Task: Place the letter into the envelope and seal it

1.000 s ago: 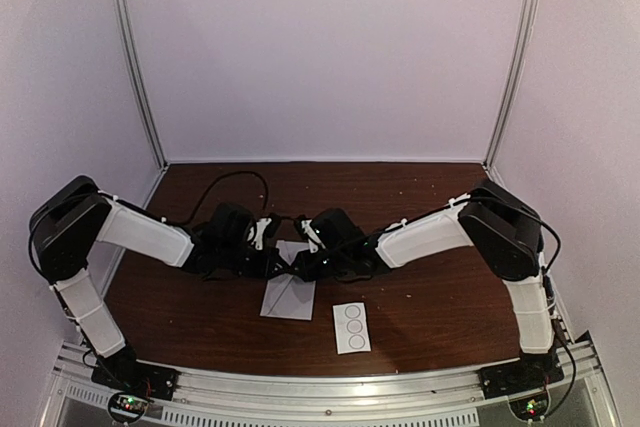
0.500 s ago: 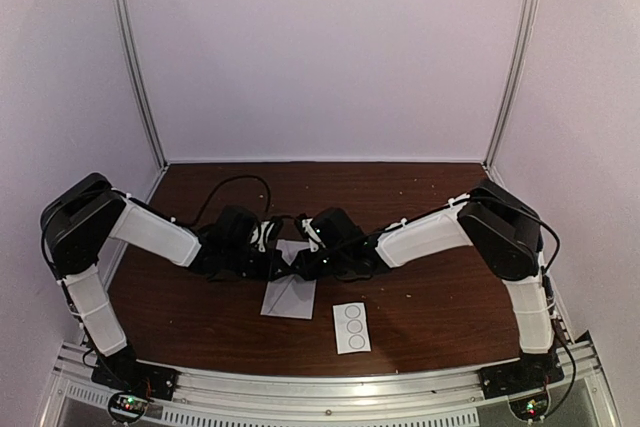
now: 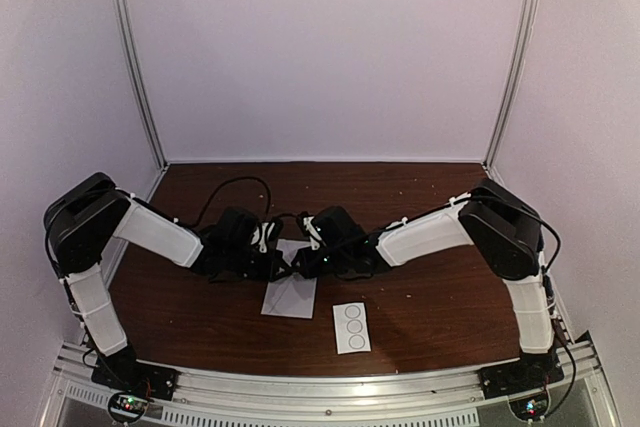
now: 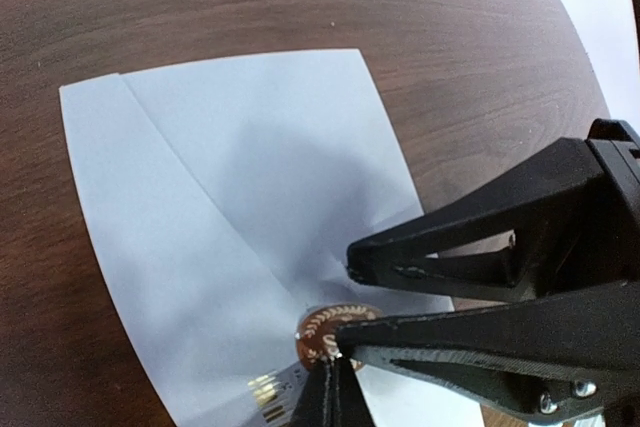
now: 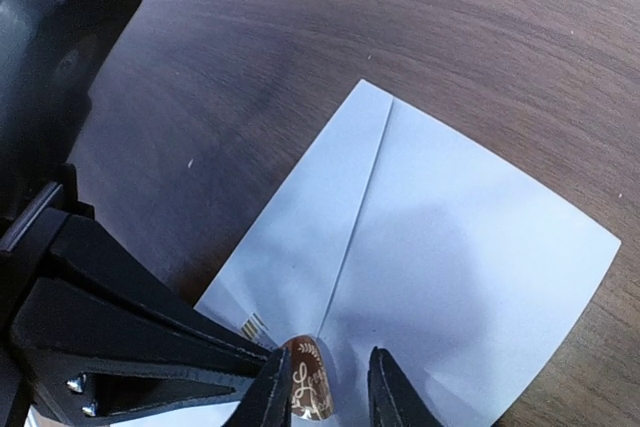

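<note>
Presently, right gripper [image 5: 330, 389]: at the lower edge of the right wrist view, fingers a little apart and holding nothing. A round brown seal [image 5: 306, 382] with a pale wreath print sits in the gap, against the finger on the frame's left and clear of the other.

Left gripper [image 4: 332, 395]: bottom centre of the left wrist view, fingers pressed together into a single point just below the seal. Whether that point pinches the seal's edge cannot be told. In the right wrist view this gripper enters from the lower left, its tip just beside the seal.

Envelope [image 4: 230, 207]: pale grey-white, lying flat on the table. A straight crease runs from its upper left corner in the left wrist view down to the seal. A small gold bar mark is printed just left of the seal. In the top view the envelope lies at centre frame, its far end under the two meeting grippers and its near end towards the bottom.

Sticker strip [image 3: 351, 327]: white with three circles, just right of and below the envelope in the top view, not touching it.

Table [image 3: 430, 297]: dark brown wood grain, with pale walls behind it.
</note>
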`<state>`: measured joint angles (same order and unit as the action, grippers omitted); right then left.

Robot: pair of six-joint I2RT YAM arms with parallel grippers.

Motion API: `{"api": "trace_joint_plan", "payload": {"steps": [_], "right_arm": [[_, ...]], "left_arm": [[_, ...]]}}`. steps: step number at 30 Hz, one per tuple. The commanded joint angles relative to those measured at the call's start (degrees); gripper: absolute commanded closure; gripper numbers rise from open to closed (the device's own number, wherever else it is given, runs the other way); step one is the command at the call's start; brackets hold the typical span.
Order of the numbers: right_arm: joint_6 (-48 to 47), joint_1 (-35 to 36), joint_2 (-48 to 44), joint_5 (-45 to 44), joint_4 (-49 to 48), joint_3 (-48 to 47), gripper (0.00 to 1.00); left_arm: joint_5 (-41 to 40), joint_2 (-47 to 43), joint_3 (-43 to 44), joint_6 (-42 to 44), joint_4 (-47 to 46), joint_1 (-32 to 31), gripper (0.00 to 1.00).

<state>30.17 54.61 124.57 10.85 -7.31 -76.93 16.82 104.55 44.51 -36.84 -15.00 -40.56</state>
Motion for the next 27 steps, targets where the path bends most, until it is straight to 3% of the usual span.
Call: {"api": "trace_joint_plan", "payload": {"steps": [1,8,19,27], "right_arm": [[0.4,0.1,-1.0,-1.4,6.9,1.9,0.7],[1.6,-0.7,-5.9,-1.8,6.3,4.4,0.63],[5.1,-1.6,-9.5,8.9,-3.4,8.3,1.0],[5.7,-2.2,-5.0,11.0,-4.8,5.0,1.0]], "left_arm": [[-2.0,2.8,-1.5,-0.7,1.2,0.0,1.0],[-1.3,3.3,-2.8,-0.8,1.0,0.0,1.0],[-0.6,3.2,-3.5,-1.0,0.6,0.0,1.0],[-0.2,3.1,-3.8,-1.3,0.2,0.0,1.0]]}}
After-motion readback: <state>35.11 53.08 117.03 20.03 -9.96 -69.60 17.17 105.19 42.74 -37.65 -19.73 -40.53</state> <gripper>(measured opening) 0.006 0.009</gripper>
